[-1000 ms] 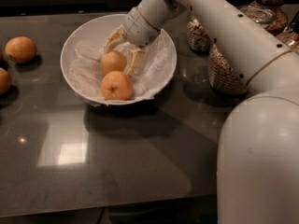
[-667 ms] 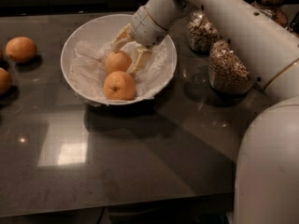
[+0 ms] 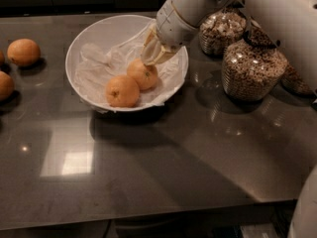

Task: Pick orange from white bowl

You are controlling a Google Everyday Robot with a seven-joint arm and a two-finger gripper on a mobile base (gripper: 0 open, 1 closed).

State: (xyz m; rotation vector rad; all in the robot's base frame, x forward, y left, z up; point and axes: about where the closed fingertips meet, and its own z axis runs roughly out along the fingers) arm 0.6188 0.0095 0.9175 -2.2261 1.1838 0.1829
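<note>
The white bowl (image 3: 81, 43), lined with crinkled plastic, stands on the dark counter at the upper middle. Two fruits lie in it. The paler orange (image 3: 143, 75) is at the right. A deeper-orange fruit (image 3: 122, 91) lies in front of it to the left, touching it. My gripper (image 3: 150, 58) reaches down from the upper right over the bowl's right side. Its tip is at the top of the paler orange.
Two more oranges lie at the left edge (image 3: 23, 52) (image 3: 5, 85). Glass jars of cereal stand right of the bowl (image 3: 222, 29) (image 3: 252, 69). My white arm (image 3: 257, 4) crosses the upper right above the jars.
My gripper has moved to the right inside the bowl, and the paler orange has shifted right and forward with it. The deeper-orange fruit has stayed put. My arm has drawn back to the right.
</note>
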